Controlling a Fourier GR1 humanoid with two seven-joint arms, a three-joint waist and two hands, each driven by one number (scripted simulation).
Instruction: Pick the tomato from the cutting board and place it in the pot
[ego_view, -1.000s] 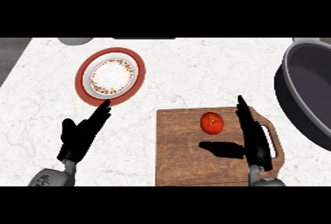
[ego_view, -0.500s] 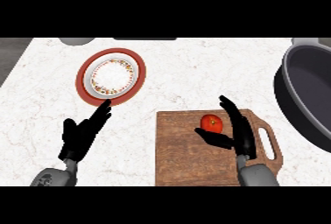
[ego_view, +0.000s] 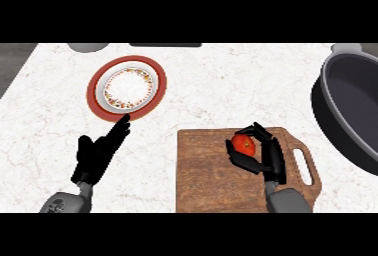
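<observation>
Left hand (ego_view: 100, 152): it is held up above the white marble surface (ego_view: 221, 80), fingers straight and together, the tips pointing toward the rim of the red-rimmed plate (ego_view: 127, 88). It holds nothing and is resting.
Plate: it has a flower pattern and stands at the upper left, well apart from the task's things.
Cutting board (ego_view: 214, 175): wooden, with a handle hole on its right side, at the lower middle of the view.
Tomato (ego_view: 244, 145): red, near the top edge of the cutting board, between the thumb and the fingers of the right hand.
Right hand (ego_view: 264, 152): it is over the board with its fingers curled round the tomato; the thumb is on the left side.
Pot (ego_view: 351, 107): dark and wide, at the right edge, near the board.
Step in hand: closing on the tomato, in my judgement.
How to do it well: keep the fingers round the tomato, lift straight up first, then carry to the right, high enough to pass over the pot's rim.
</observation>
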